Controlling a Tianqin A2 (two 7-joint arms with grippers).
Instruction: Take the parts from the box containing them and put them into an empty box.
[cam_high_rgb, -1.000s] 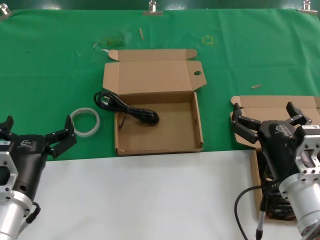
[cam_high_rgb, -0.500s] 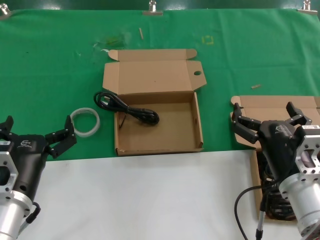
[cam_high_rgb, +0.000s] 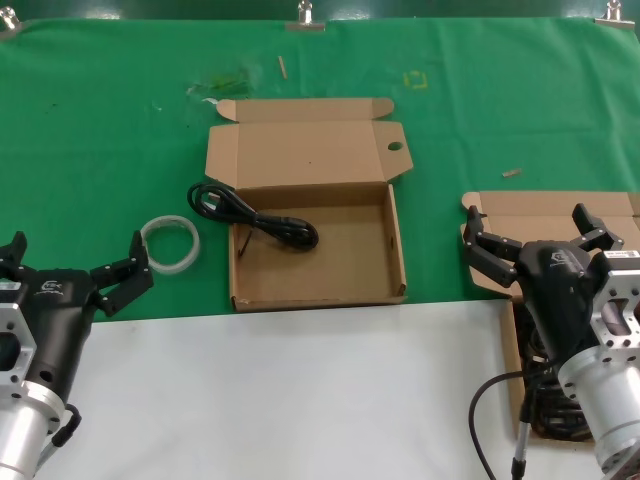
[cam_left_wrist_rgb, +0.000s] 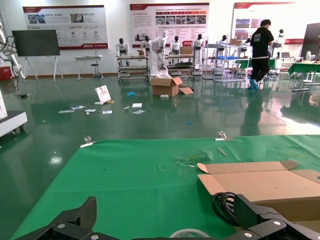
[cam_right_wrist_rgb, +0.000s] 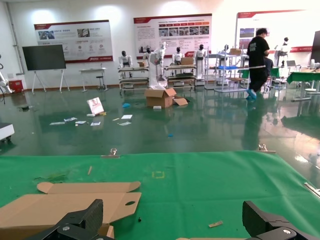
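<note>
While both arms hover low with jaws spread wide, the right gripper hangs over the right box holding cables; one black cable drapes across the left wall of the holed-tab box, the left gripper nearby.

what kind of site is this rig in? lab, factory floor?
Probably an exhibition or demo hall, not a production line: wall poster boards, a row of white humanoid robots on stands, and a glossy green floor littered with leaflets. The bench is a table with a clipped-on green cloth.
</note>
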